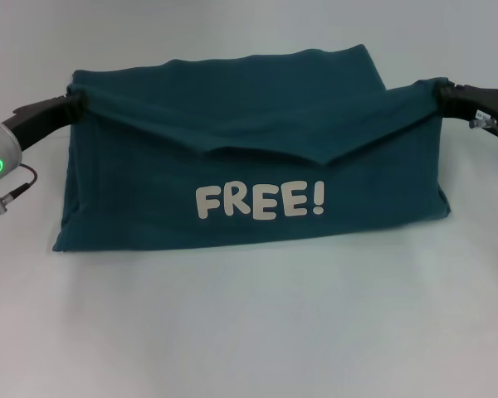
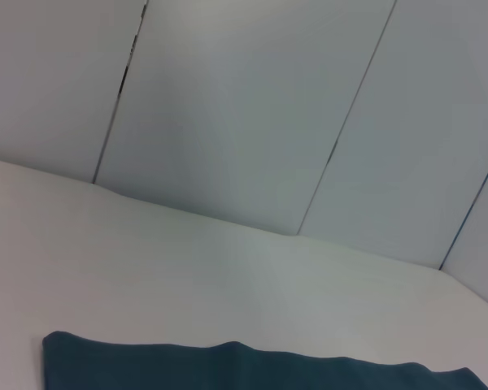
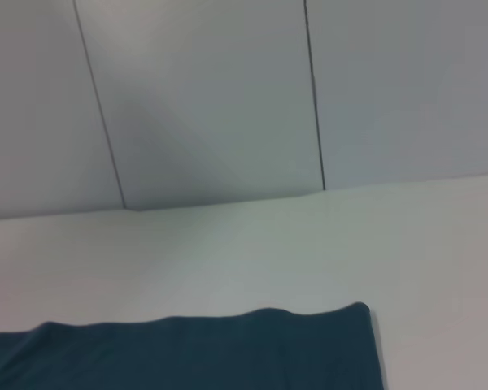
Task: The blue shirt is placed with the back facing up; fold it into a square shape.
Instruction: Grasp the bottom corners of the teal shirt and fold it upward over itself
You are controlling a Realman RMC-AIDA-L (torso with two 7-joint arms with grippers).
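Blue shirt (image 1: 249, 178) fabric, a dark teal soft weave with faint ribbing, lies in the middle of the white table (image 1: 249, 332), lifted at its two upper corners and sagging between them. The raised edge droops into a shallow V, its point hanging just above the white "FREE!" lettering (image 1: 260, 201), which faces the head camera. Below the lettering the cloth spreads out to a straight lower hem lying on the table, the left corner sharp, the right one rounded and slightly puffed. Behind the drooping flap another layer of the same cloth shows as a flat band with a wavy far edge.

The left hand (image 1: 73, 105) is clamped on the upper left corner, the fabric bunched into a small knot at its black fingertips; its grey wrist with a green ring light sits at the left edge of the head view. The right hand (image 1: 438, 89) grips the upper right corner in the same way, pinching a gathered tuft of cloth, and sits slightly higher in the head view than the left.

Both wrist views miss the hands entirely. The left wrist view shows the far edge of the shirt (image 2: 252, 370) as a low teal strip, with bare table beyond it and a pale panelled wall (image 2: 244, 106) with dark seams. The right wrist view shows the same edge (image 3: 187, 353) ending in a squared corner, and the same wall.
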